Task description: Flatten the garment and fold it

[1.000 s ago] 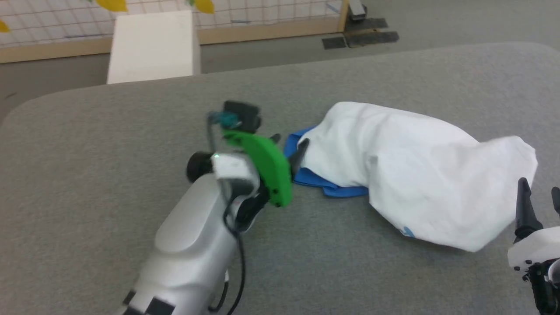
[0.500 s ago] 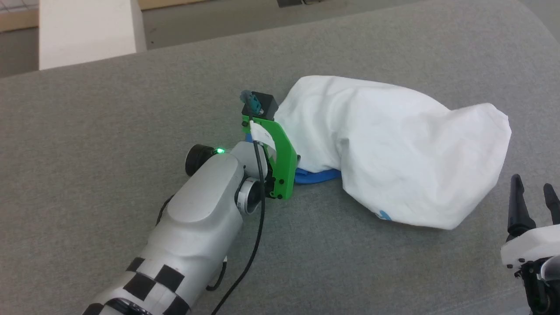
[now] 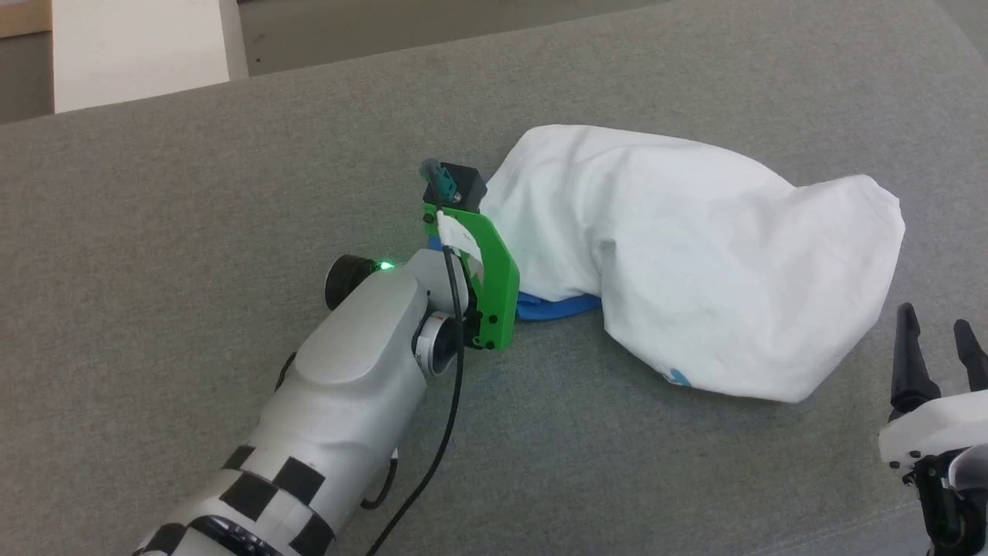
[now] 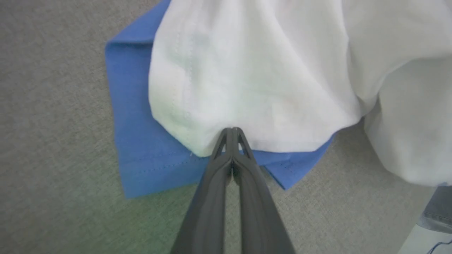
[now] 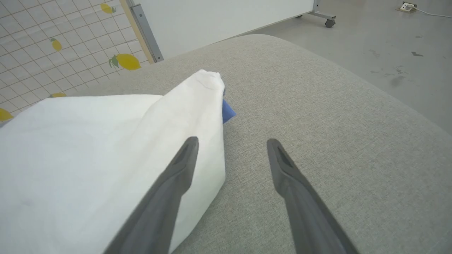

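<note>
The garment lies bunched in one long white heap on the grey worktop. Its long axis runs left to right, the right end a little nearer than the left. A blue sleeve sticks out flat from under the left end, and a scrap of light-blue print shows at the near edge.

The left gripper is at that left end, its two fingers pressed together over the white edge just above the sleeve. The cloth lies smooth around the tips, so it looks like an empty closed gripper over the fabric rather than a pinch on it. The right gripper hangs with its fingers spread, holding nothing, just beside the near right corner of the heap. In the right wrist view one finger overlaps the white cloth, but I cannot tell whether it touches.

The task looks to be at its start, with nothing flattened yet. What matters for the next move is that the heap stretches away to the right from the left gripper. The right end is therefore nearest the right gripper, so pulling the two ends apart along that axis would open the cloth
</note>
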{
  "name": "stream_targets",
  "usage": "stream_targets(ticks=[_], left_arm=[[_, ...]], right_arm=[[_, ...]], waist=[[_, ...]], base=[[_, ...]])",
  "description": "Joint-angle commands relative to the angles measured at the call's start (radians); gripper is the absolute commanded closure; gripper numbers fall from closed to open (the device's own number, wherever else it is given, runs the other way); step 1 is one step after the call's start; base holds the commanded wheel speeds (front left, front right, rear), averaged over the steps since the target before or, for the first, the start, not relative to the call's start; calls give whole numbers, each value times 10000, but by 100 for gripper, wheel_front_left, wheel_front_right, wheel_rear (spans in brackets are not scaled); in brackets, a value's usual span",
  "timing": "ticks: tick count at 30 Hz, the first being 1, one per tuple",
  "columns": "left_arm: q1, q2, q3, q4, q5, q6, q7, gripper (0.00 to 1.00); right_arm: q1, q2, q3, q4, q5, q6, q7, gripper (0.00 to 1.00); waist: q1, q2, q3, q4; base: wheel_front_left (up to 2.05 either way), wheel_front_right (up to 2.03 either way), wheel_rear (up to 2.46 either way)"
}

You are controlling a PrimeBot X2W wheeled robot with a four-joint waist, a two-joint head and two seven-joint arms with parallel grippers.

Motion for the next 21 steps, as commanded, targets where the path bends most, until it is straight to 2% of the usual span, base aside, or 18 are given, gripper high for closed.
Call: stream_targets(ticks=[1, 5, 6, 7, 14, 21], left_arm=[[-13, 24, 19, -88, -87, 3, -260, 100], [-145, 24, -29, -287, -320, -95, -607, 100], [-192, 24, -3, -370, -390, -70, -767, 77], [-253, 24, -32, -408, -352, -38, -874, 0], [-471, 142, -171, -192, -228, 354, -644, 0], [-330, 246, -63, -24, -489, 529, -239, 0]], right_arm=[[-163, 6, 23, 39, -6, -15, -63, 0], [-125, 7, -1, 70, -60, -15, -28, 0], [-105, 7, -23, 70, -74, -15, -14, 0], [-90, 7, -31, 76, -86, -15, -2, 0], [-33, 7, 67, 146, -77, -15, 69, 0], [-109, 7, 195, 160, 46, -15, -12, 0]], waist=[[0, -1, -28, 56], [0, -1, -124, 174], [0, -1, -166, 217], [0, -1, -192, 246], [0, -1, -407, 317], [0, -1, -34, 9]], base=[[0, 0, 0], [0, 0, 0], [0, 0, 0], [0, 0, 0], [0, 0, 0], [0, 0, 0]])
